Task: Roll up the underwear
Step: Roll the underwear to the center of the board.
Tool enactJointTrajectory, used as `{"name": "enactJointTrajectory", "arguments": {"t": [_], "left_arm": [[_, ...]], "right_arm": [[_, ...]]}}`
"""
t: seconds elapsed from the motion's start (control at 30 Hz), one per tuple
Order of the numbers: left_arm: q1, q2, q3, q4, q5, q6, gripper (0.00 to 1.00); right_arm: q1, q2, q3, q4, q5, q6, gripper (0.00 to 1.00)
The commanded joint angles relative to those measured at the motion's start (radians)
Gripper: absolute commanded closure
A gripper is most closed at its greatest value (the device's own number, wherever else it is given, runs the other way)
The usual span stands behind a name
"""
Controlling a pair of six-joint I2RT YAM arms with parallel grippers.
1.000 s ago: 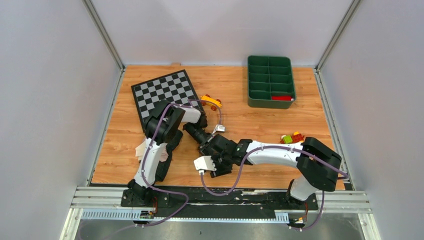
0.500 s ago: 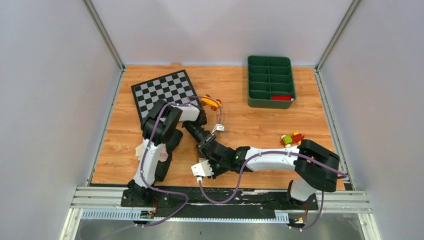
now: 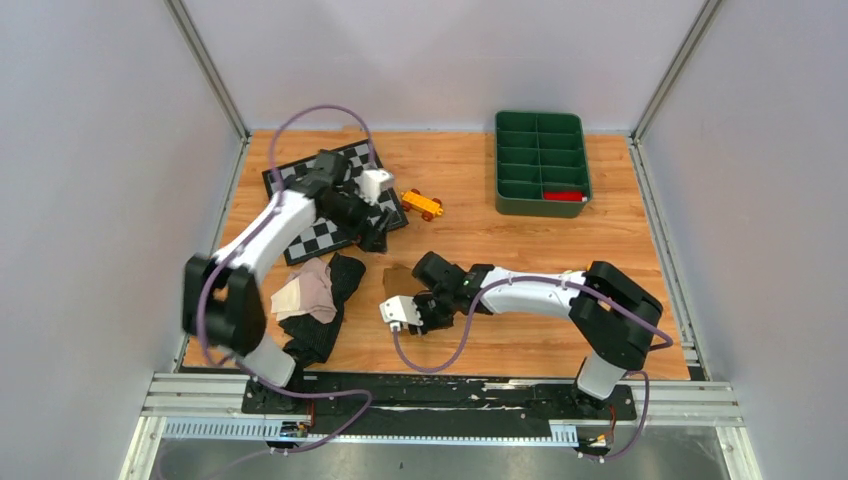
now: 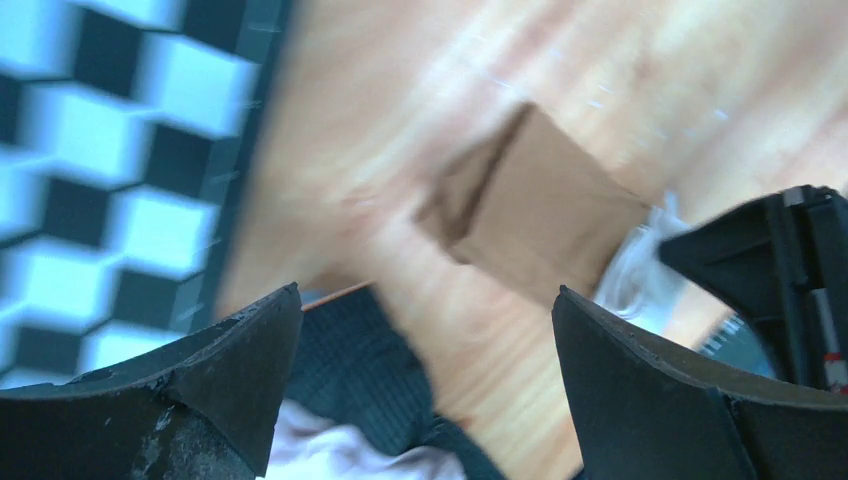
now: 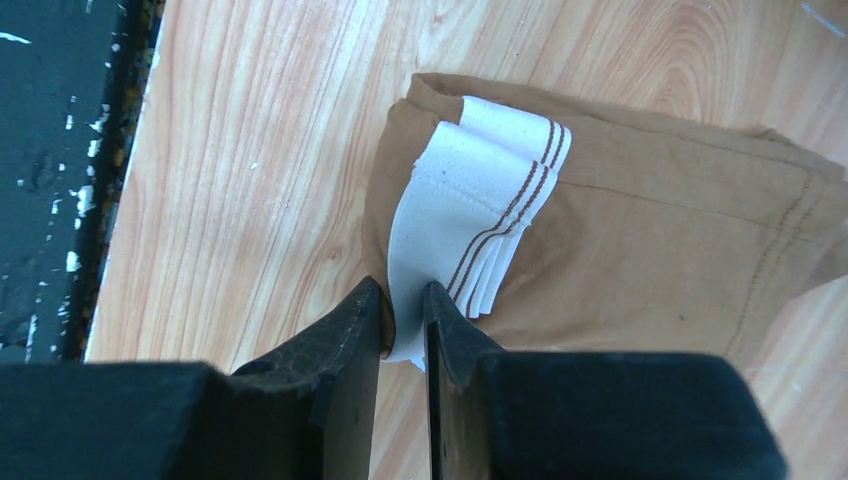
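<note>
**Item:** tan-brown underwear (image 5: 650,200), flat on tabletop (image 3: 520,245), near-middle, between 2 arms.
- **Near end:** cream waistband (image 5: 470,190), folded in layers, at right tool (image 5: 402,320).
- **Long axis:** from waistband, body stretches to right and slightly away in right wrist view. Judged: roll travels along this axis.
- **Right tool:** jaws almost together, clamped on waistband edge. Right arm nearer.
- **Left tool** (image 4: 425,300): jaws wide apart, empty, raised by corner of checkerboard mat (image 4: 100,200), apart from garment.
- **Others:** black underwear (image 3: 342,272) and pink-beige underwear (image 3: 305,290), heaped to left, unrolled.

Wooden table (image 3: 530,250) holds mat (image 3: 322,237), green tray (image 3: 498,165), toy car (image 3: 422,205), underwear (image 3: 305,292)
</note>
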State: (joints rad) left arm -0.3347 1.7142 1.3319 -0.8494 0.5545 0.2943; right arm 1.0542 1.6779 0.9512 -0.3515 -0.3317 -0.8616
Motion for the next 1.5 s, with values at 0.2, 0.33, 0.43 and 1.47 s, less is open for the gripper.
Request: {"name": "enactJointTrajectory", "arguments": {"t": [0.2,0.33,0.43,1.47], "left_arm": [[0.043,-0.71,-0.112,0.201,-0.423,0.303,0.22],[0.024,-0.923,-0.138,-0.017,-0.158,0.478,0.3],[-0.008,-1.046,-0.206,-0.18,-0.101,0.719,0.31],[-0.754,-0.659,-0.84,0.621,-0.572,0.544,0.31]], "right_arm": [[-0.129,0.264,0.211,-0.381,-0.257,-0.021,0.84],[-0.164,0.374,0.326,-0.508,-0.317,-0.037,0.85],[-0.177,0.443,0.4,-0.59,-0.353,-0.05,0.85],[-0.237,0.601,0.562,-0.732,-0.449,-0.03,0.86]]}}
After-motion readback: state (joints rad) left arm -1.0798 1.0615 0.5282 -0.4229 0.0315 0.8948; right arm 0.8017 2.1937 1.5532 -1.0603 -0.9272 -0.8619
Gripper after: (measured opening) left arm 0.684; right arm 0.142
